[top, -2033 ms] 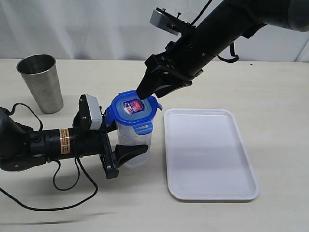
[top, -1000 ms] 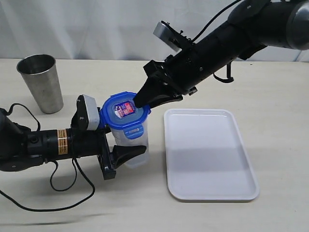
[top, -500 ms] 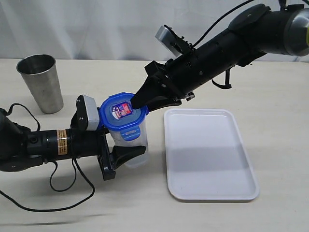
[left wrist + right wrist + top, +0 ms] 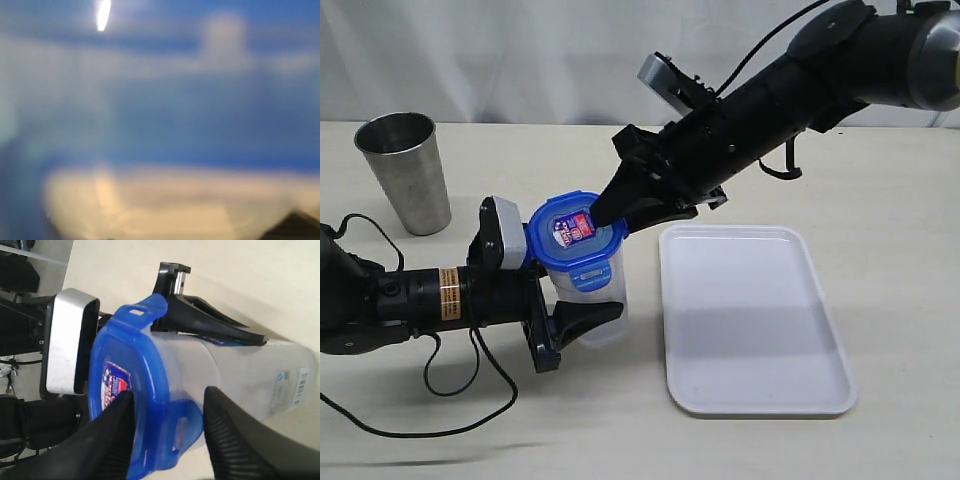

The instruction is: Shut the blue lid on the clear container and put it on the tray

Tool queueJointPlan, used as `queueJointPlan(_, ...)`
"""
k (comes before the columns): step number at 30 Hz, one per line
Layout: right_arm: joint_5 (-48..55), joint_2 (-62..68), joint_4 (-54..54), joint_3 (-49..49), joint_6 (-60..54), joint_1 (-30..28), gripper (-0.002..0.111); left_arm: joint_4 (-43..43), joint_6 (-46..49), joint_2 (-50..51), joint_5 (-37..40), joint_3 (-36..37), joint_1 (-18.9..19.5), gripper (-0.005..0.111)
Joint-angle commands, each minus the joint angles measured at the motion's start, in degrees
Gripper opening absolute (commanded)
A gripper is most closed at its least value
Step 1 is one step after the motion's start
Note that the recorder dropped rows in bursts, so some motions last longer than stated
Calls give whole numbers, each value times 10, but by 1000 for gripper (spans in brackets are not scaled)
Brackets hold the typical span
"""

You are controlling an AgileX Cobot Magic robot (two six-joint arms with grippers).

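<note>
Two seconds back the blue lid [image 4: 570, 235] sat loose with its flaps flared out; now it lies flat on the clear container's [image 4: 608, 285] rim and the near flap hangs down the front wall. Against half a second ago almost nothing has shifted. The right gripper [image 4: 604, 213] has come lower and a touch leftward since then, its tips resting on the lid's right edge. In the right wrist view its jaws stand parted, straddling one blue flap without pinching it. The left gripper [image 4: 592, 306] is clenched on the container's body, one black finger lying across the front wall, the other hidden behind. Count them: one lid, one container, one tray [image 4: 750, 400], one metal cup [image 4: 405, 170], two grippers. The container stands on the table [image 4: 900, 200] just left of the tray, apart from it, not on it. The cup stands well off at the far left. A black cable [image 4: 470, 400] loops on the table under the left arm. The right gripper's fingers cover part of the lid's far side, and the left wrist view is only a blue and pale blur, so nothing can be told from it.
</note>
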Motion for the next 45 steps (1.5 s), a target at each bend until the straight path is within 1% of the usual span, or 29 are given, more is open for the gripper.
queueJointPlan(1, -27, 8, -124, 7, -13, 12, 43, -25, -14, 1, 12, -5, -7, 0)
queueJointPlan(4, -34, -8, -124, 5, -13, 12, 54, -25, -14, 1, 16, -5, -7, 0)
queueJointPlan(7, -39, -22, -130, 5, -14, 12, 59, -25, -14, 1, 17, -5, -7, 0)
queueJointPlan(17, -76, -93, -128, 4, -18, 12, 60, -29, -14, 1, 25, -5, -7, 0)
queueJointPlan(20, -74, -108, -118, 4, -18, 12, 60, -28, 1, 1, 24, -5, -7, 0)
queueJointPlan(23, -56, -109, -93, 4, -28, 12, 60, -28, 5, 1, 24, -5, -7, 0)
queueJointPlan(31, -41, -88, -99, 5, -17, 12, 60, -28, 5, 1, 24, -5, -7, 0)
queueJointPlan(33, -34, -80, -99, 5, -17, 12, 58, -28, 5, 1, 24, -5, -7, 0)
queueJointPlan(38, -34, -74, -104, 5, -26, 30, 38, -30, 5, 1, 24, -5, -7, 0)
queueJointPlan(45, -54, -74, -163, 5, 6, 66, 38, -29, 5, 1, 23, -5, -7, 0)
